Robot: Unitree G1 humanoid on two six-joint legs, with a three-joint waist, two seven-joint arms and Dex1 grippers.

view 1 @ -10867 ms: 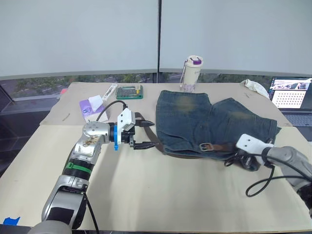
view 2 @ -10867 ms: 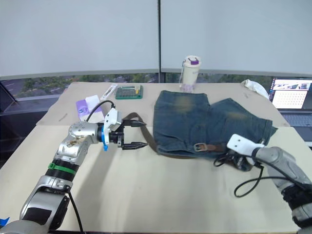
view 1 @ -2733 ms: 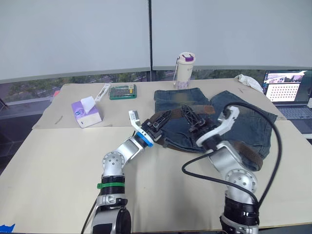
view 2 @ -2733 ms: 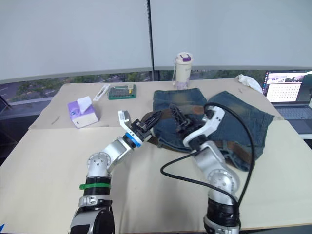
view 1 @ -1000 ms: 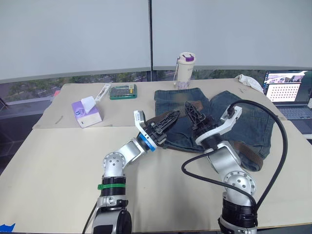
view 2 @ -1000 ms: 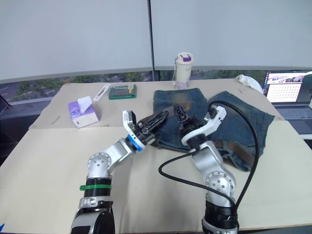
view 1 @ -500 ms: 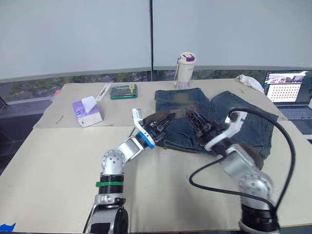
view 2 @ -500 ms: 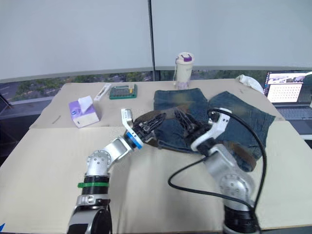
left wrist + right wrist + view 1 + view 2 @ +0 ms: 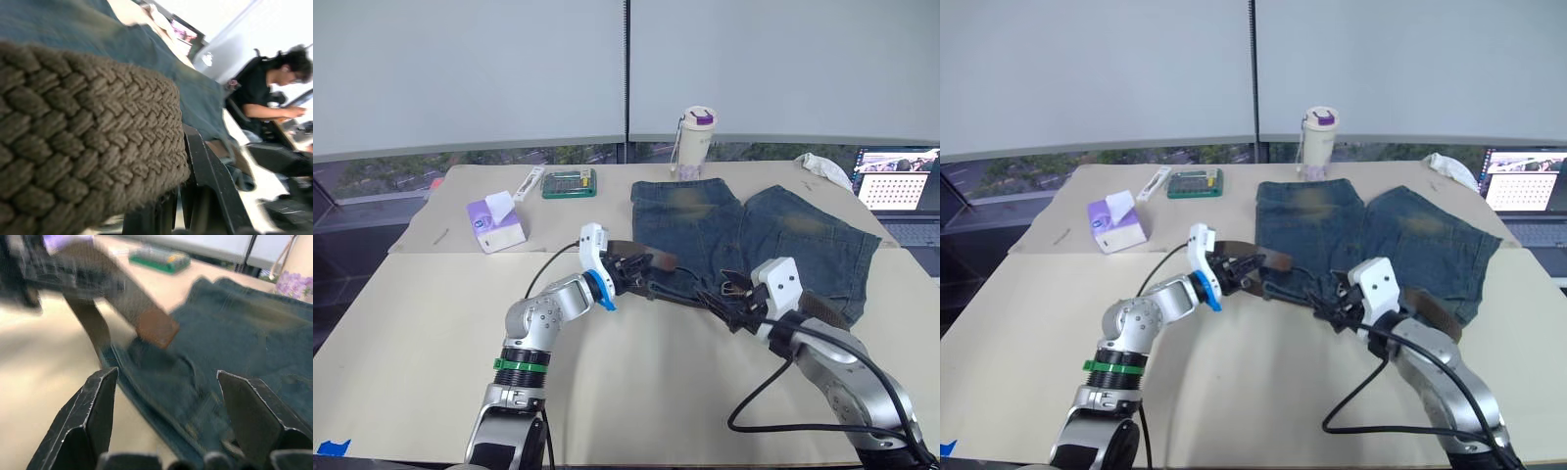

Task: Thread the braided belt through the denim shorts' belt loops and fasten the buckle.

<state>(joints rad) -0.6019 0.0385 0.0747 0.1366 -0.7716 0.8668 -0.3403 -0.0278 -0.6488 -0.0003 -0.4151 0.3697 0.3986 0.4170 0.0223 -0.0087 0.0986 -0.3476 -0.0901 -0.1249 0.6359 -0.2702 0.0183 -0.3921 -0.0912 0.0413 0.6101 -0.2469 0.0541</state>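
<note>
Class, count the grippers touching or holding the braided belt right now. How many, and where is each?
1. The left gripper grips the braided belt near its free end, at the denim shorts' waistband. The right gripper is open beside the waistband, holding nothing.

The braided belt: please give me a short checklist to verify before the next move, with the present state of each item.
1. Left gripper holds the braided belt: ok, shut on it.
2. Belt tip free past the fingers: ok.
3. Right gripper open: ok, jaws wide apart.
4. Right gripper at the denim shorts, at the waistband: ok.
5. Belt loops located: cannot tell.
6. Buckle located: cannot tell.
</note>
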